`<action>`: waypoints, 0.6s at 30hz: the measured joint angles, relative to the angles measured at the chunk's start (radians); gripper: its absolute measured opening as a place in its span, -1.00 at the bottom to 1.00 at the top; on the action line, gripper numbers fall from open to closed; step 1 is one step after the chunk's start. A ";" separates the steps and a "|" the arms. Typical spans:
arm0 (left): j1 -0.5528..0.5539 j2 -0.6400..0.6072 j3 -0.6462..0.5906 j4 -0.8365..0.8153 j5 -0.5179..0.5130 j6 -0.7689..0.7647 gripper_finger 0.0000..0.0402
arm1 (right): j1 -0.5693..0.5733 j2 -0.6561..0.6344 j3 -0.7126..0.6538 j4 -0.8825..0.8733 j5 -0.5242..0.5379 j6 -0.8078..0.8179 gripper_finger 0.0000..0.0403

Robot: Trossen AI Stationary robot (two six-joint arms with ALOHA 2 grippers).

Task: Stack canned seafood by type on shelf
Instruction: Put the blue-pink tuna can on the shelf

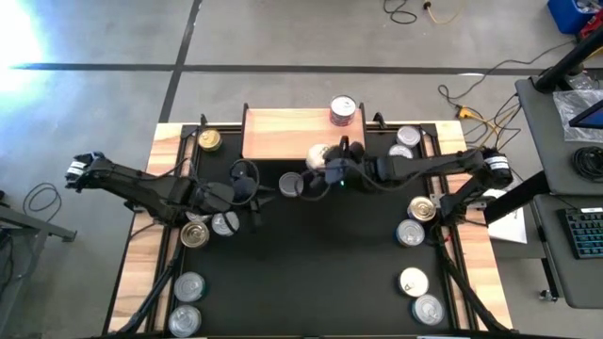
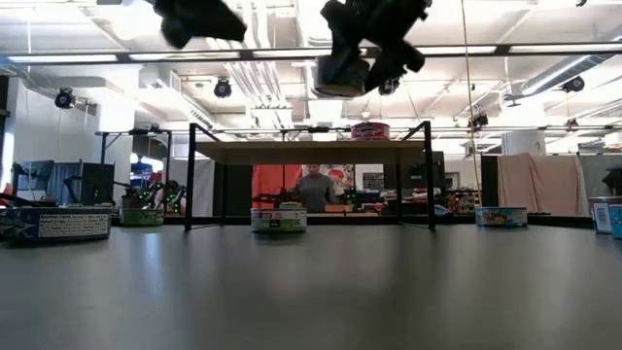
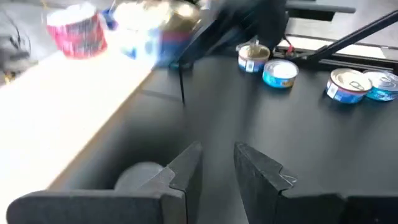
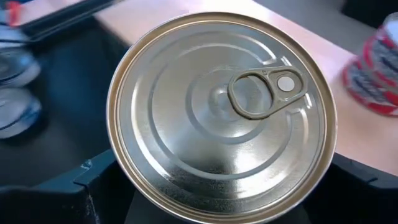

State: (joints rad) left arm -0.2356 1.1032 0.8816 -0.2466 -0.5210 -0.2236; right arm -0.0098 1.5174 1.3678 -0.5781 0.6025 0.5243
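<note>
Nearest to you in the right wrist view, your right hand (image 4: 217, 186) holds a flat round tin with a pale gold pull-tab lid (image 4: 221, 118), fingers spread wide around its sides. The lid faces up, so its short axis stands vertical and it rides flat. In the high view that hand sits raised at the front edge of the low light-wood shelf on thin black legs (image 1: 283, 132), with the tin just over that edge.

Your left hand (image 1: 247, 181) hovers over the black mat (image 1: 320, 273) in front of the shelf's left end, fingers narrow and holding nothing that shows.

By my reading the job is barely begun. Only two red-labelled round tins stand stacked on the shelf, near its right back corner, upright on their flat bases. A silver-lidded tin (image 1: 291, 185) lies on the mat just in front of the shelf. Farther out, the rest lie flat and unsorted: a cluster of tins by the left arm (image 1: 209, 227), two at the near left corner (image 1: 187, 301), several down the desk's right side (image 1: 415, 226), and one gold-lidded tin at the far left (image 1: 209, 140).
</note>
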 joint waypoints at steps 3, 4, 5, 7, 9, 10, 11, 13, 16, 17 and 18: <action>0.002 0.031 0.083 -0.063 -0.050 0.086 -0.61 | -0.058 0.021 0.000 0.011 0.001 0.000 0.74; 0.004 0.040 0.109 -0.079 -0.068 0.111 -0.61 | -0.075 0.034 0.000 0.012 0.000 0.000 0.74; 0.008 0.046 0.129 -0.104 -0.083 0.129 -0.61 | -0.092 0.046 0.000 0.020 0.000 0.000 0.75; 0.026 0.056 0.160 -0.129 -0.094 0.150 -0.61 | -0.124 0.065 0.000 0.023 -0.011 -0.002 0.77; 0.048 0.053 0.174 -0.131 -0.089 0.166 -0.61 | -0.148 0.083 0.000 0.036 -0.017 -0.017 0.78; 0.058 0.049 0.174 -0.132 -0.087 0.171 -0.61 | -0.157 0.091 0.000 0.040 -0.019 -0.024 0.79; 0.071 0.043 0.175 -0.130 -0.087 0.174 -0.61 | -0.165 0.100 0.000 0.039 -0.021 -0.034 0.79; 0.092 0.029 0.172 -0.131 -0.083 0.179 -0.61 | -0.176 0.120 0.000 0.041 -0.028 -0.055 0.79; 0.116 0.025 0.170 -0.129 -0.083 0.188 -0.61 | -0.187 0.143 0.000 0.041 -0.034 -0.064 0.80; 0.121 0.025 0.168 -0.131 -0.083 0.189 -0.61 | -0.191 0.146 0.000 0.045 -0.034 -0.064 0.80; 0.123 0.025 0.167 -0.130 -0.082 0.189 -0.61 | -0.193 0.149 0.000 0.046 -0.034 -0.064 0.82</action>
State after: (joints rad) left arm -0.1122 1.1282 1.0484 -0.3768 -0.6033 -0.0346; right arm -0.2031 1.6665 1.3674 -0.5323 0.5682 0.4603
